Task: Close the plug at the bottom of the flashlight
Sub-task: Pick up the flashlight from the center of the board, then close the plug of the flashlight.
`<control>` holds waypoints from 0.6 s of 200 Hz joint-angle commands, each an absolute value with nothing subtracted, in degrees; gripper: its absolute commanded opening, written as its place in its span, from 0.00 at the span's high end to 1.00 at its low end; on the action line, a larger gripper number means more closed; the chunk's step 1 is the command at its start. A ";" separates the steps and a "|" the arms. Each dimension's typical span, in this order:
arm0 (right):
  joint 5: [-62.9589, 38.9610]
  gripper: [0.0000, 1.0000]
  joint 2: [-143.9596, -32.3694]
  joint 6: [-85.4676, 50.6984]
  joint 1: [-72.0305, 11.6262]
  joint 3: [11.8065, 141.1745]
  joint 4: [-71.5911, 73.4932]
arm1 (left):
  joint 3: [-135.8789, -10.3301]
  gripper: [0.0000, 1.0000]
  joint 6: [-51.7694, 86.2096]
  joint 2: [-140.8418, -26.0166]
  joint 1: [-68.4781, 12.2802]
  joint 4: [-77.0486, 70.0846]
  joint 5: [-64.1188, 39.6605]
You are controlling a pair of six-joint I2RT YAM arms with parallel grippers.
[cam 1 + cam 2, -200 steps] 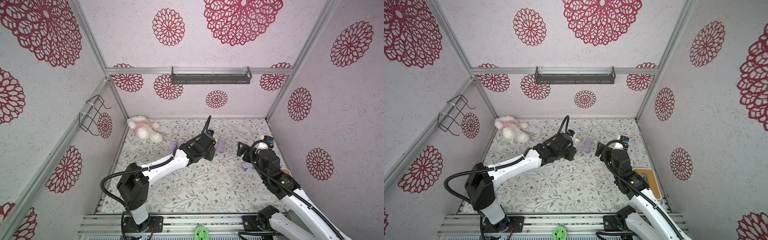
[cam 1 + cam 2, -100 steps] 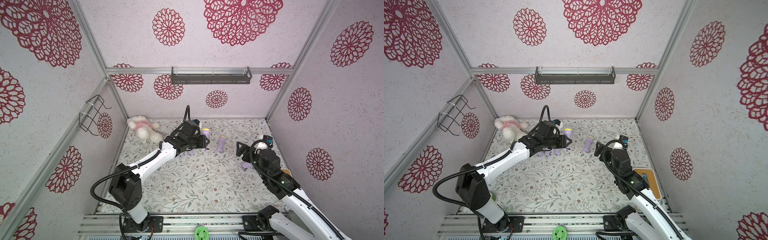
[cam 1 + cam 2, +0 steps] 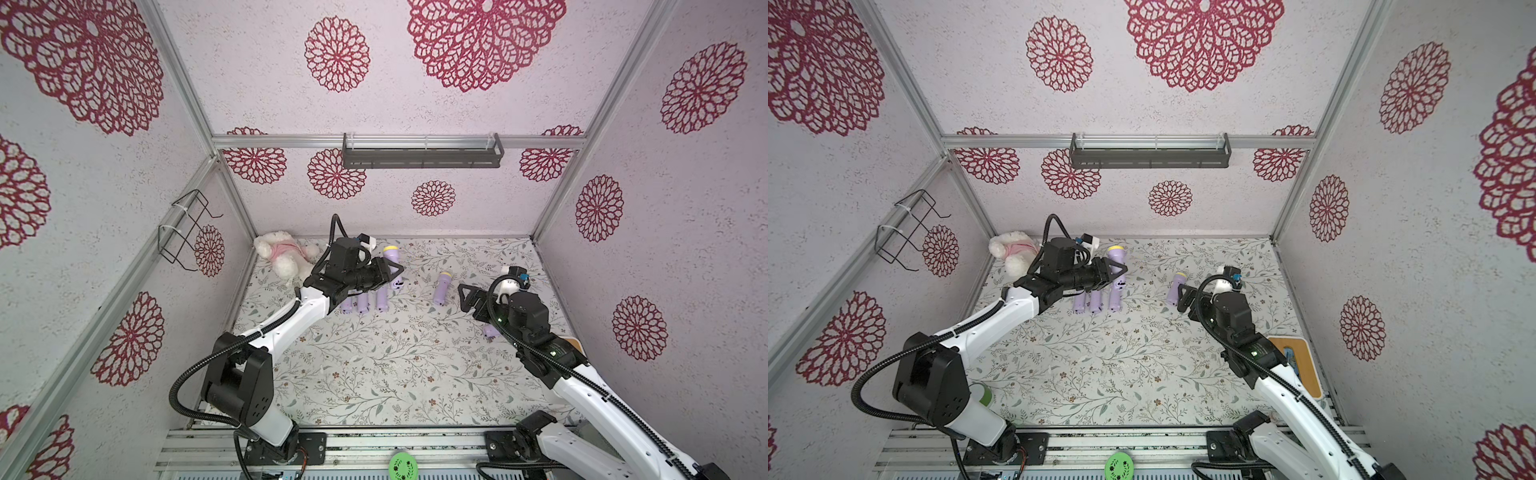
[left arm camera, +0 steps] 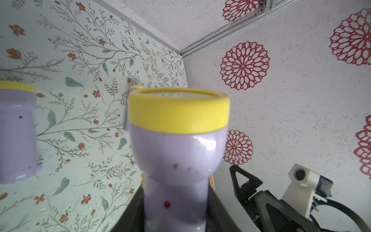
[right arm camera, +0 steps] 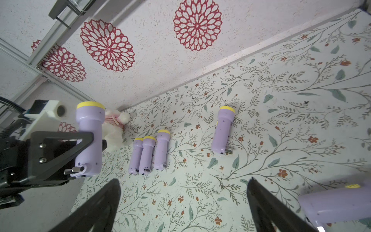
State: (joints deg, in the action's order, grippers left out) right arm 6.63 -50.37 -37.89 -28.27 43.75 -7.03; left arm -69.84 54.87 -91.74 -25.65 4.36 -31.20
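My left gripper (image 3: 392, 272) (image 3: 1119, 272) is shut on a purple flashlight (image 3: 390, 253) (image 3: 1116, 254) with a yellow head, holding it upright above the table near the back left. In the left wrist view the flashlight (image 4: 178, 144) fills the middle, its handle between the dark fingers (image 4: 215, 213). The right wrist view shows its metal plug (image 5: 74, 170) sticking out sideways at the bottom end. My right gripper (image 3: 467, 295) (image 5: 183, 180) hangs open over the mat at the right, facing the left gripper, with nothing between its fingers.
Three more purple flashlights (image 3: 365, 302) lie side by side under the left gripper. Another flashlight (image 3: 442, 287) lies mid-table, and one (image 3: 490, 332) by the right arm. A plush toy (image 3: 282, 255) sits in the back left corner. A wooden board (image 3: 1296, 361) lies at the right.
My left arm has swung left and toward the back wall with the flashlight in its grip. The right arm has moved a little to the left.
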 commanded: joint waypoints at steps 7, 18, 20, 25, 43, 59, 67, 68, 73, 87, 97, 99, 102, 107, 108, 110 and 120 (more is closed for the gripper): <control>2.13 0.01 -52.65 -40.28 -28.01 46.96 -3.04 | -68.62 1.00 58.84 -90.20 -24.62 -3.49 -36.22; 1.25 0.01 -53.45 -41.15 -27.99 47.41 -2.32 | -67.95 1.00 59.29 -90.05 -24.47 -4.55 -36.53; 1.06 0.01 -53.57 -41.31 -28.03 47.45 -2.12 | -67.83 1.00 59.43 -90.01 -24.46 -4.70 -36.51; 0.61 0.01 -54.02 -41.75 -28.03 47.38 -1.52 | -67.43 1.00 59.85 -89.93 -24.33 -5.29 -36.54; -1.51 0.01 -55.88 -43.25 -27.95 47.91 0.22 | -65.79 1.00 62.05 -89.98 -23.63 -8.23 -37.06; -2.62 0.01 -57.66 -44.65 -28.02 48.63 1.00 | -64.23 1.00 65.32 -90.50 -22.96 -12.07 -38.24; -2.98 0.01 -58.57 -45.39 -28.05 48.86 1.36 | -63.83 1.00 66.54 -90.77 -22.74 -13.23 -38.74; -3.03 0.01 -58.69 -45.50 -28.09 48.86 1.42 | -63.77 1.00 66.62 -90.83 -22.75 -13.34 -38.80; -3.36 0.01 -59.16 -45.97 -28.09 49.03 1.80 | -63.61 1.00 67.39 -90.92 -22.66 -13.95 -39.16; -4.03 0.01 -60.43 -47.40 -28.09 49.27 2.56 | -63.46 1.00 68.03 -90.97 -22.59 -14.57 -39.63; -4.48 0.01 -61.27 -48.58 -28.10 49.33 3.39 | -63.33 1.00 68.07 -90.90 -22.59 -14.68 -39.64; -4.57 0.01 -61.37 -48.62 -28.05 49.33 3.64 | -63.31 1.00 68.04 -90.88 -22.63 -14.74 -39.64; -4.72 0.01 -61.57 -49.01 -28.09 49.33 4.01 | -63.29 1.00 68.04 -90.88 -22.66 -14.76 -39.64; -5.00 0.01 -61.89 -49.64 -28.15 49.23 4.60 | -63.28 1.00 68.05 -90.88 -22.59 -14.85 -39.64; -5.00 0.01 -61.97 -49.78 -28.18 49.23 4.67 | -63.28 1.00 68.04 -90.88 -22.59 -14.85 -39.64; -5.07 0.01 -62.10 -50.00 -28.20 49.26 4.95 | -63.28 1.00 68.10 -90.88 -22.59 -14.85 -39.68; -5.60 0.01 -62.65 -51.53 -28.21 48.93 6.45 | -62.97 1.00 68.80 -91.04 -22.58 -15.51 -39.55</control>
State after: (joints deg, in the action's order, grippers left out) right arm -3.57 -62.17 -46.89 -28.27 47.37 1.04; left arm -63.16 66.28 -91.74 -22.85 -10.17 -38.11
